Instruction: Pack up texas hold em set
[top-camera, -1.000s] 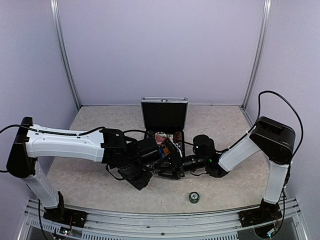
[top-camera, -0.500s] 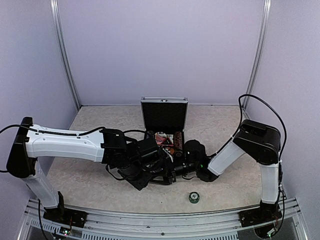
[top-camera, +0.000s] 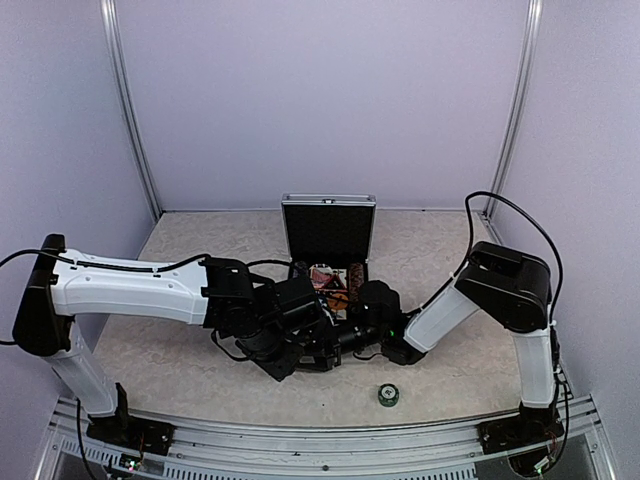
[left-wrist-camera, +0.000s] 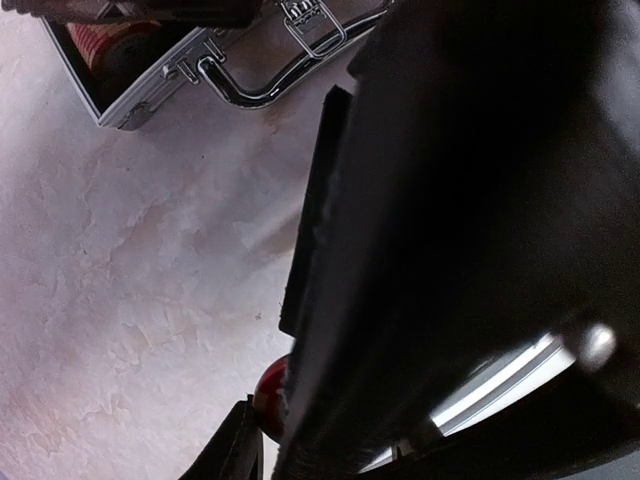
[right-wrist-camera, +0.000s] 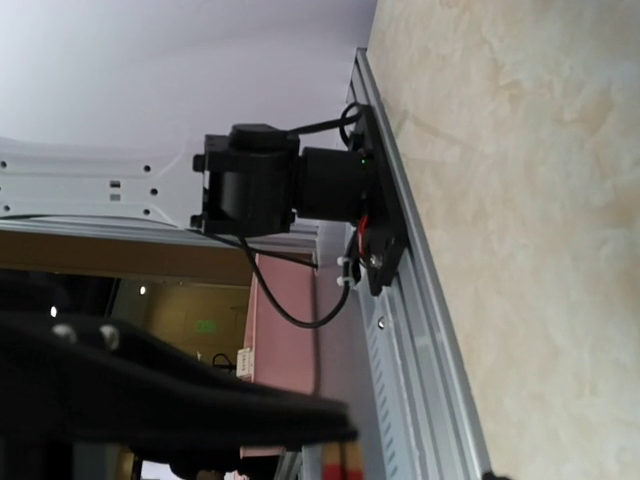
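Observation:
The silver case (top-camera: 330, 226) stands open mid-table, with chips (top-camera: 357, 272) and a red deck (top-camera: 322, 277) in its black-lined base. Both grippers meet just in front of it. My left gripper (top-camera: 316, 350) has a red round piece (left-wrist-camera: 268, 395) pressed against its visible finger (left-wrist-camera: 232, 450); its other finger is hidden behind the black bulk of the right arm (left-wrist-camera: 470, 220). My right gripper (top-camera: 338, 338) sits close against the left one, its jaws lost in the dark cluster. The case handle (left-wrist-camera: 255, 92) shows in the left wrist view.
A small green chip stack (top-camera: 388, 395) lies alone on the table near the front edge. The metal rail (right-wrist-camera: 420, 330) runs along that edge, with the left arm's base (right-wrist-camera: 270, 185) on it. Purple walls close in the back and sides.
The right arm has swung left, bringing its gripper from beside the case up against the left gripper. The left arm and the red piece have stayed put.

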